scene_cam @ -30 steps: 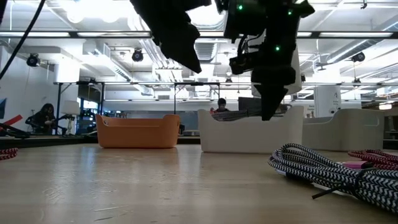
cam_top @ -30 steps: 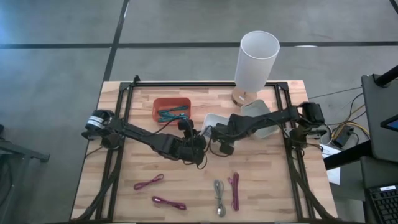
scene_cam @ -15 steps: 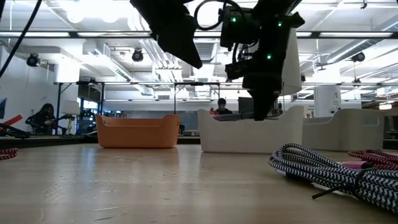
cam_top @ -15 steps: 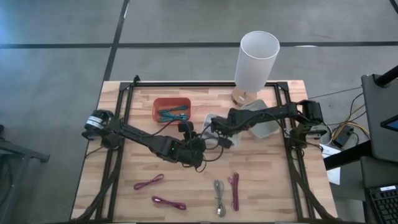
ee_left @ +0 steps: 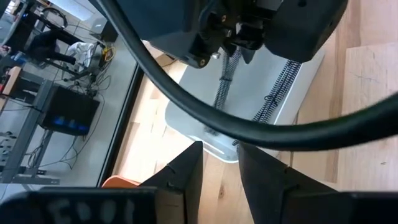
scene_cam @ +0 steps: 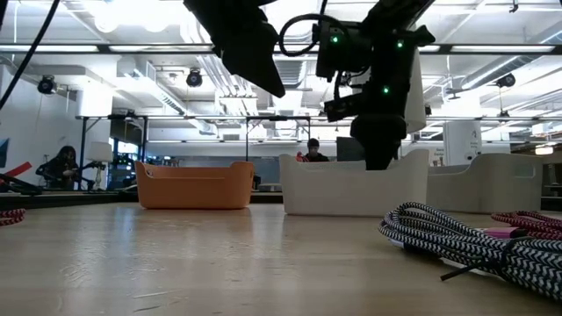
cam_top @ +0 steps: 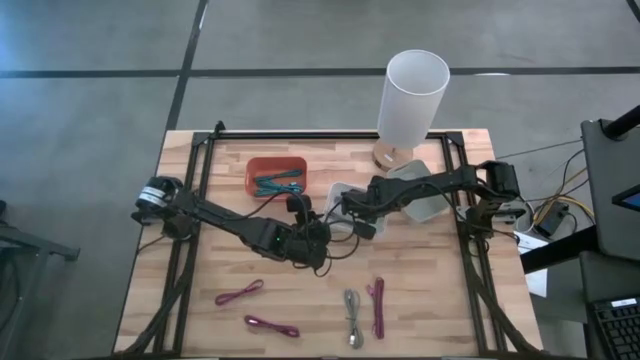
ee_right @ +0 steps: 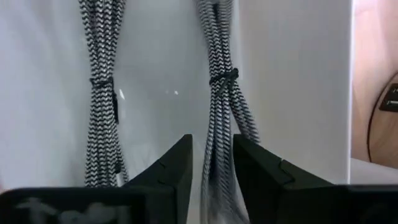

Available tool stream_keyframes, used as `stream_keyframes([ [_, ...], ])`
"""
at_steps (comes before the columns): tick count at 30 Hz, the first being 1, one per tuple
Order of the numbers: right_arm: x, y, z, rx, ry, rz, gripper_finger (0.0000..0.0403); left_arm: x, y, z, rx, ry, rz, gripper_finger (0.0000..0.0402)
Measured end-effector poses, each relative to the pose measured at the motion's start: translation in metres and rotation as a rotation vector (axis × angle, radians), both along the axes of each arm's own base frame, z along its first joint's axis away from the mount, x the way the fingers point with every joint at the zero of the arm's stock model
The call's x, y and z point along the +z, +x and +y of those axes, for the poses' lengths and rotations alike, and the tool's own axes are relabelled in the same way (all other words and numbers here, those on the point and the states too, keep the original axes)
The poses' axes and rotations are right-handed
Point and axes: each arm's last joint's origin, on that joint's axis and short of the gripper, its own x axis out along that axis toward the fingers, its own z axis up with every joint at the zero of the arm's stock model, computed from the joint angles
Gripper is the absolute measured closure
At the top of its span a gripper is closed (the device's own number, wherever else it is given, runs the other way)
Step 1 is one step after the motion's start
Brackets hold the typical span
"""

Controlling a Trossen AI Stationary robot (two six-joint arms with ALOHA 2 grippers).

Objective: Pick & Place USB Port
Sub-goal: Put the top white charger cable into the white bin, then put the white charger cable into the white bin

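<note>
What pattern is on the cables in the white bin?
Black-and-white zigzag braid on the cables, clearest in the right wrist view.

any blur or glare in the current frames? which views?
Right wrist view: the black-and-white braided cable smears into blur near the right gripper, and small glints show on the white bin floor. Low view: ceiling lights blow out; the arms are dark silhouettes. Left wrist view: the near black hose is soft. High view: even light, no glare.

Two cables (ee_right: 102, 93) side by side inside the bin (ee_right: 292, 93).
</note>
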Motion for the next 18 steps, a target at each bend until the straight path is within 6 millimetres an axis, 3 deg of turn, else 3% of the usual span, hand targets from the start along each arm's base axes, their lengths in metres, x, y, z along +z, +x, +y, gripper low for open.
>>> stream_keyframes([
  [10, 0.011, 0.007, 0.0, 0.002, -0.001, -0.042, 0.026, 0.0, 0.0, 0.0, 0.0, 0.0, 0.001, 0.0287],
  [18, 0.047, 0.015, 0.007, -0.009, 0.011, -0.043, 0.0261, -0.001, -0.001, -0.001, -0.011, -0.005, 0.016, 0.0287],
])
